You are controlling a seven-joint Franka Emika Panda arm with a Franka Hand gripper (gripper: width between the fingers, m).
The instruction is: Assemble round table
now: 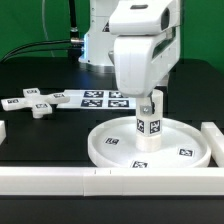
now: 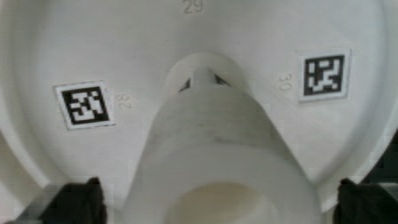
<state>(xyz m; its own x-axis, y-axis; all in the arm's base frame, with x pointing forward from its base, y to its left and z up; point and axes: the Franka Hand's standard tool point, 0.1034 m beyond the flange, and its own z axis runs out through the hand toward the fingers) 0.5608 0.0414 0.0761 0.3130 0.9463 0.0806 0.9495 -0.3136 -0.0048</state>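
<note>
One leg (image 1: 148, 128) stands upright at the middle of the disc (image 1: 108, 146), and the claw (image 1: 152, 102) hangs straight over it. The leg's long axis runs vertically, in line with the claw's approach. The wrist view looks down the leg (image 2: 210, 130) from its top end to the disc (image 2: 54, 60) below.

The claw (image 2: 217, 200) is wide open and grips nothing. Its dark fingertips (image 2: 80, 197) flank the top of the leg with a gap on each side, so the leg sits between the jaws without touching them. I judge that closing them would catch the upper end of the leg squarely. Whether the leg is fully seated in the disc cannot be told.

The disc is rimmed like a shallow tray and holds only the leg; its floor carries tags and is otherwise bare. The foot (image 1: 32, 103) lies flat well away from the disc, off to the exterior view's left, near the marker board (image 1: 100, 97) behind the disc. A bar (image 1: 60, 181) runs along the front of the disc.
</note>
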